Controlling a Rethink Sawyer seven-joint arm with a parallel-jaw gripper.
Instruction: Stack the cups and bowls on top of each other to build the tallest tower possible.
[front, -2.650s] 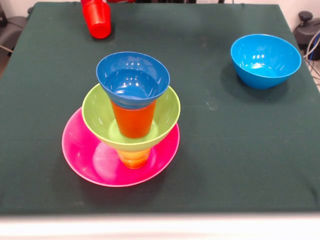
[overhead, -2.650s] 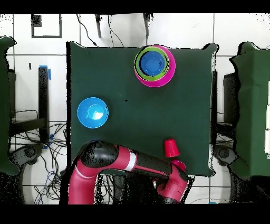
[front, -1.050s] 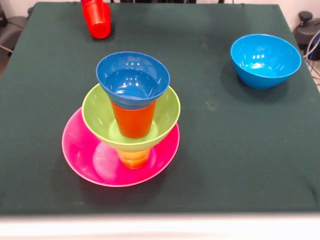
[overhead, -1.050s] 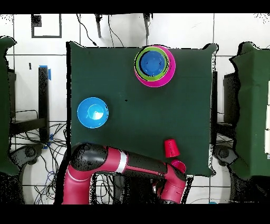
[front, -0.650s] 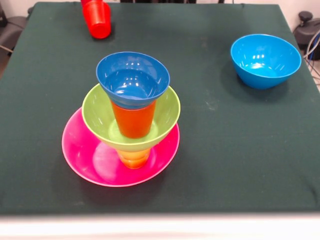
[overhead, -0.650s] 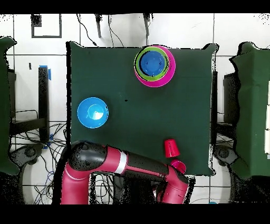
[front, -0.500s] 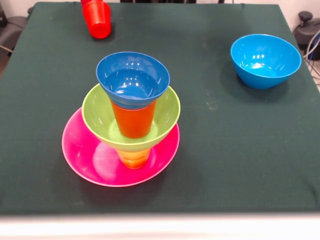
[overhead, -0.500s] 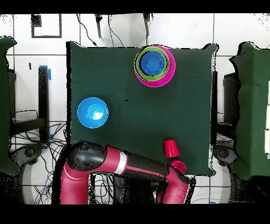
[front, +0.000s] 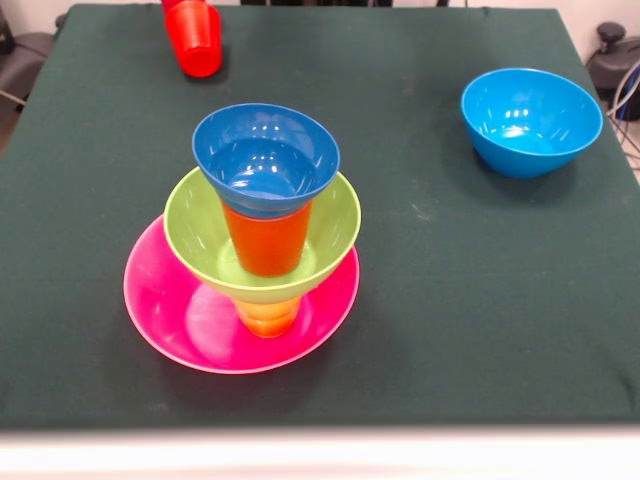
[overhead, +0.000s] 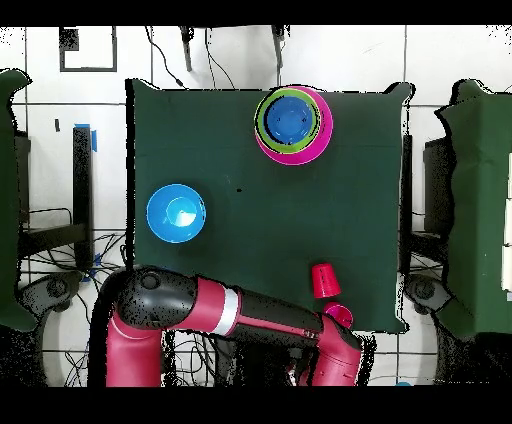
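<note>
The tower stands front left of centre: a wide pink bowl (front: 150, 295), a yellow cup (front: 268, 316), a lime green bowl (front: 195, 232), an orange cup (front: 268, 242) and a small dark blue bowl (front: 265, 160) on top. From above the tower (overhead: 292, 123) sits near the table's upper edge. A red cup (front: 196, 40) lies beside another cup at the far left, and it also shows from overhead as the red cup (overhead: 324, 281). A light blue bowl (front: 530, 120) sits apart at the right. My gripper (overhead: 334, 350) hangs past the table's edge just beyond the red cup, and its state does not show.
The red and black arm (overhead: 250, 314) lies along the table's lower edge in the overhead view. The dark green table cloth (front: 450, 280) covers the whole top. Cables and dark furniture surround the table on the tiled floor.
The arm's shoulder and elbow have swung left along the table's edge in the overhead view, and its end has drawn back slightly. The tower, cups and bowl have not moved.
</note>
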